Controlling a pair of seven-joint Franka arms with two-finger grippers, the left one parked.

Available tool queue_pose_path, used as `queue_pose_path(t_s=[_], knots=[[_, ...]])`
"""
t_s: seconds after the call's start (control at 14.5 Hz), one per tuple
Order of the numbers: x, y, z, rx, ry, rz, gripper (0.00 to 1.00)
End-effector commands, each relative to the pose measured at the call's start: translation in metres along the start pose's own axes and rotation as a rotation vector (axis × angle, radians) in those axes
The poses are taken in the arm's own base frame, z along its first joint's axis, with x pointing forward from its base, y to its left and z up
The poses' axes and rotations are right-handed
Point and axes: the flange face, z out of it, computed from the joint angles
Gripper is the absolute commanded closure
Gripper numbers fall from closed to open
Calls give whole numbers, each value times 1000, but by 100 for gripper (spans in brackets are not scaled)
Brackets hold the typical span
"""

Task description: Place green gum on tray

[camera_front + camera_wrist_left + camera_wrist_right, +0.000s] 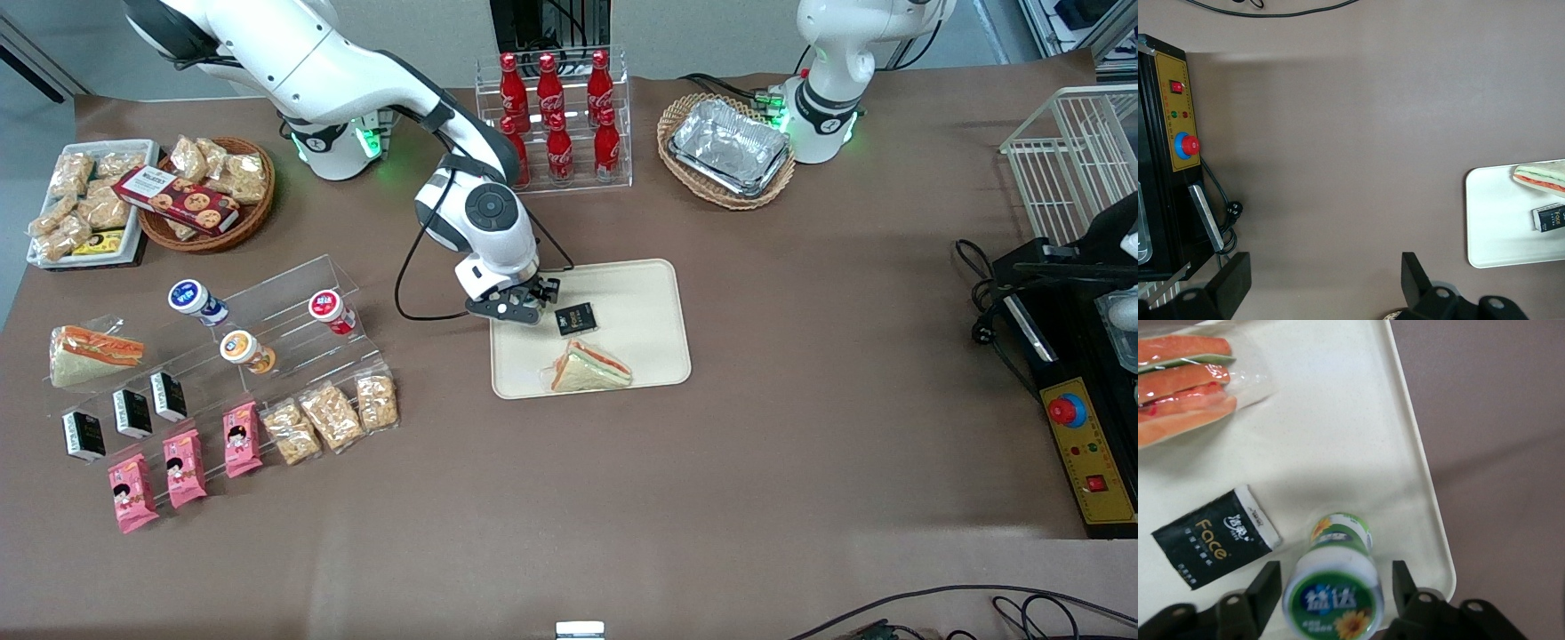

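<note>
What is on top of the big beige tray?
On the tray lie a wrapped sandwich and a black packet. The green gum stands there between the open gripper fingers. Its base is hidden.

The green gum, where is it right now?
The green gum stands on the tray near its corner, between the open gripper's fingers, beside the black packet.

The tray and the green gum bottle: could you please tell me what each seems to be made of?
The tray looks like matte cream plastic: evenly speckled, with a moulded rounded rim. The green gum, between the open fingers of the tool above the tray, seems glossy white plastic with a printed green label.
</note>
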Motion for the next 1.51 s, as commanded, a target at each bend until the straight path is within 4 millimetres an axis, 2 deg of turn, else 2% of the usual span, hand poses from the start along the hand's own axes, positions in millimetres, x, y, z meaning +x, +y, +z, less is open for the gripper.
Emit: queue_pose_path(t_s=[0.0, 0.21, 0.28, 0.34, 0.41, 0.55, 0.76, 0.96, 1.1, 1.31, 1.44], knots=[[-4, -5, -2, 5, 37, -2, 0], [2, -2, -9, -10, 49, -11, 0], [10, 0, -18, -22, 56, -3, 0], [18, -2, -37, -29, 71, 9, 0], [25, -5, -70, -32, 102, 12, 0], [46, -8, -121, -58, 122, -32, 0], [71, 0, -166, -146, 79, -167, 0], [123, 49, -198, -177, 50, -249, 0], [146, 85, -220, -151, 31, -232, 0], [164, 142, -268, -194, 31, -270, 0], [187, 196, -295, -190, 27, -283, 0]])
